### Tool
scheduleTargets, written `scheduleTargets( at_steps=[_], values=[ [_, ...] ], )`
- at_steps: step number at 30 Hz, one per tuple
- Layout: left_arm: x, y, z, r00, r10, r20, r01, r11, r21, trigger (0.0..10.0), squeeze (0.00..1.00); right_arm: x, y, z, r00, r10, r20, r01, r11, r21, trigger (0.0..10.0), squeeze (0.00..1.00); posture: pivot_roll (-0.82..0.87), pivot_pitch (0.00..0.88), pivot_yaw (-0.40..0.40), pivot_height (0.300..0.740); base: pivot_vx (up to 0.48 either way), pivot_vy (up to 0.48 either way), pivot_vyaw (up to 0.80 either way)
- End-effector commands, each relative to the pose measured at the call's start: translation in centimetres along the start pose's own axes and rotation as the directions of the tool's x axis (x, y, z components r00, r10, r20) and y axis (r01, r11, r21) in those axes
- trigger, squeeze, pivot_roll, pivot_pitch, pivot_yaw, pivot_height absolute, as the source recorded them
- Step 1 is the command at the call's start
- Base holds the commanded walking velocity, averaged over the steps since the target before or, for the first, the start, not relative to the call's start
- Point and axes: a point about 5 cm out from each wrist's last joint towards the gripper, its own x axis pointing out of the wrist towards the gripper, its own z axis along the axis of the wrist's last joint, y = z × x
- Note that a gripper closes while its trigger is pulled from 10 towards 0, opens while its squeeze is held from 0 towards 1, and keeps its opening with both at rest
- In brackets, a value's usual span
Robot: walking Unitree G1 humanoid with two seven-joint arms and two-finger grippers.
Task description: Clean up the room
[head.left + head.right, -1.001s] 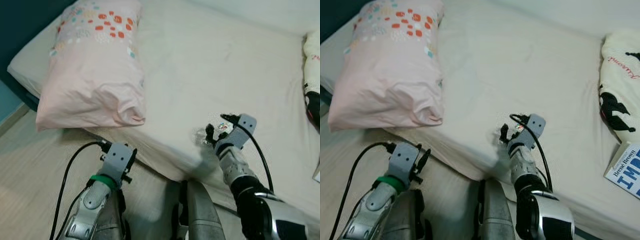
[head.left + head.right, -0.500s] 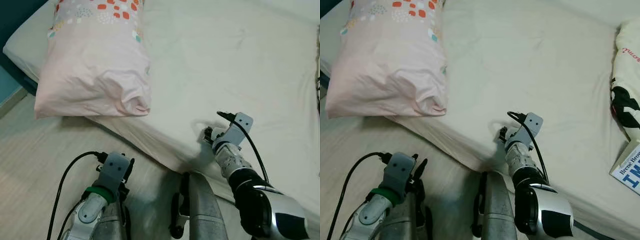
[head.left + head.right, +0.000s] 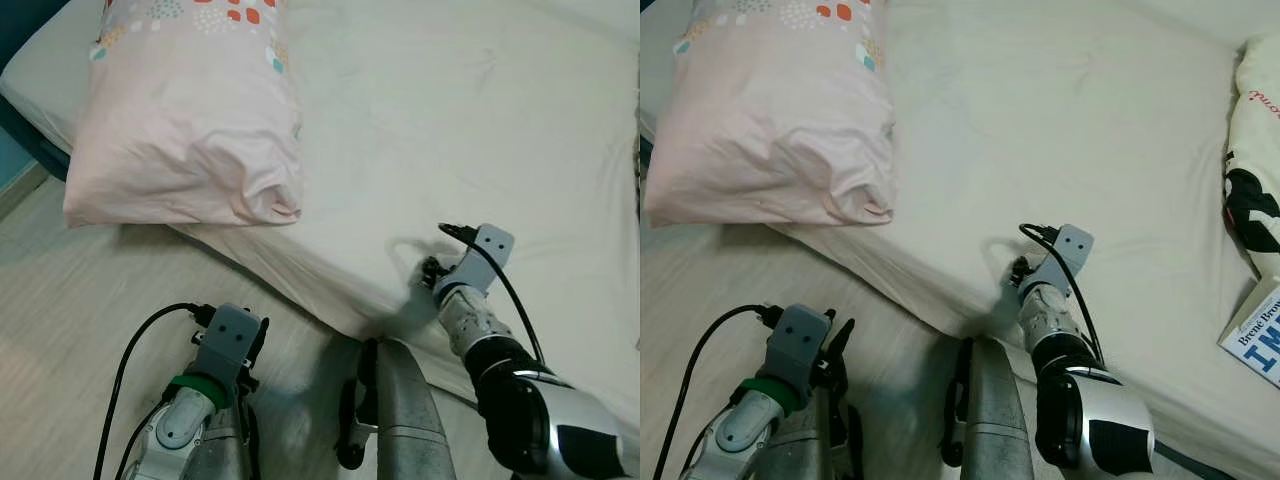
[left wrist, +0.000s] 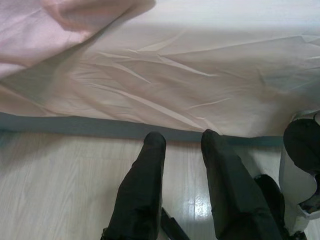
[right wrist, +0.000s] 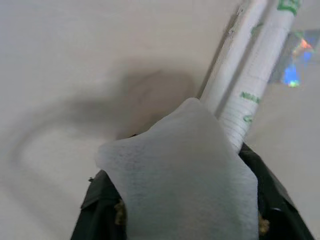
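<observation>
white wrapper (image 5: 185,175) with green print, clamped in right gripper (image 3: 432,272), low over the bed sheet (image 3: 440,120) near the mattress edge. left gripper (image 4: 182,145) hangs over the wood floor (image 3: 80,290) beside the bed, fingers (image 4: 145,185) a narrow gap apart, nothing between. pink pillow (image 3: 190,120) at bed corner. book (image 3: 1255,335) far right.

Soft even daylight, faint shadows, right wrist view blurred close-up
</observation>
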Motion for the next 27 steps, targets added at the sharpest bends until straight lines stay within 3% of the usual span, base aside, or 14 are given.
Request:
scheduleTargets(
  at_steps=[1,15,19,25,27],
  values=[
    [-0.2,-0.5,-0.8,0.999,-0.01,-0.043,0.01,1.0,-0.002,10.0,0.0,-0.2,-0.9,-1.6,0.999,0.005,-0.046,-0.006,1.0,-0.012,0.0,0.0,0.09,0.319,-0.035,0.605,0.0,0.0,0.0],
    [1.4,0.1,-0.5,1.0,-0.006,-0.023,0.007,1.0,0.011,10.0,0.0,-0.5,-0.9,-3.0,0.993,0.049,-0.103,-0.042,0.997,0.072,0.0,0.0,0.08,0.251,-0.032,0.605,0.0,0.0,0.0],
    [2.3,0.2,-0.1,1.0,0.008,-0.004,-0.008,1.0,0.007,10.0,0.0,-0.6,-0.8,-3.5,0.992,0.079,-0.1,-0.071,0.994,0.079,0.0,0.0,0.07,0.195,-0.042,0.605,0.0,0.0,0.0],
    [3.0,0.6,0.3,0.999,0.031,0.018,-0.031,1.0,-0.004,10.0,0.0,-0.7,-0.5,-3.1,0.988,0.148,-0.051,-0.146,0.989,0.035,0.0,0.0,0.05,0.131,-0.046,0.605,0.0,0.0,0.0],
    [3.3,1.0,0.6,0.998,0.049,0.031,-0.048,0.999,-0.013,10.0,0.0,-0.9,0.3,-2.3,0.968,0.248,0.033,-0.246,0.968,-0.047,0.0,0.0,0.04,0.101,-0.047,0.605,0.0,0.0,0.0]
  ],
)
